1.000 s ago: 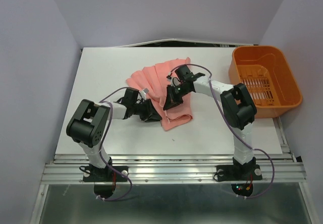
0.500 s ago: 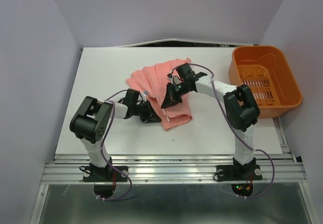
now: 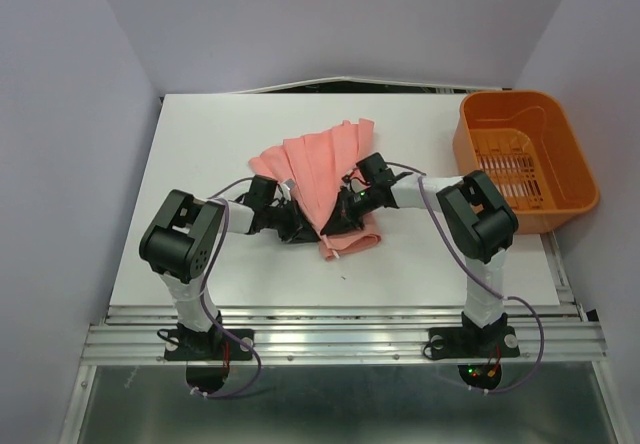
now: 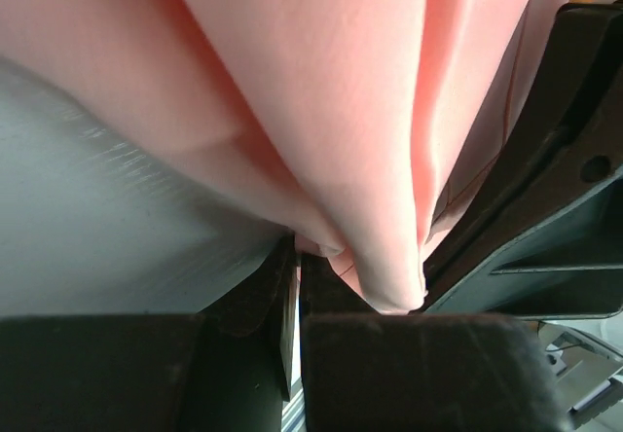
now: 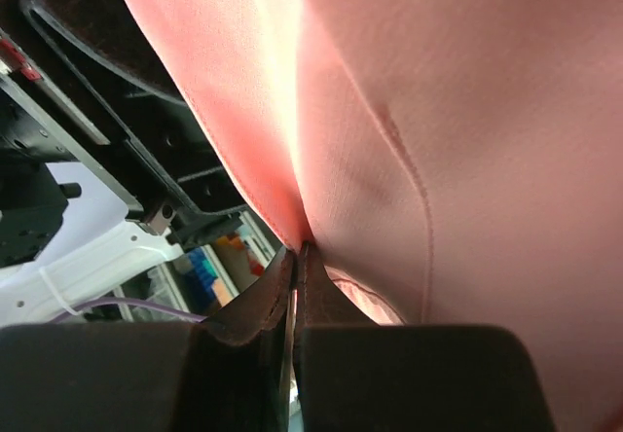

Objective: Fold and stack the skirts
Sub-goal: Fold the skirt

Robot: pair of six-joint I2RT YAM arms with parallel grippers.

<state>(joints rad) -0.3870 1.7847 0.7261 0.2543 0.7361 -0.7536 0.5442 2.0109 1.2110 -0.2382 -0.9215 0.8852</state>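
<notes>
A salmon-pink pleated skirt [image 3: 318,164] lies bunched in the middle of the white table [image 3: 200,144], its hem fanned toward the back. My left gripper [image 3: 298,226] is shut on the skirt's near left edge; the left wrist view shows the cloth [image 4: 321,101] pinched between the jaws. My right gripper [image 3: 340,216] is shut on the skirt's near right part, close beside the left gripper; the right wrist view shows the fabric [image 5: 428,111] nipped at the fingertips. A second skirt, if there is one, cannot be told apart in the pile.
An orange plastic basket [image 3: 525,159] stands at the table's right edge, beside the right arm's elbow. The table's front edge and a metal rail [image 3: 340,339] run below the arm bases. Purple walls close the left, back and right sides.
My right gripper has moved toward the near side, next to the left gripper, drawing the skirt with it. The skirt's hem has hardly moved at the back.
</notes>
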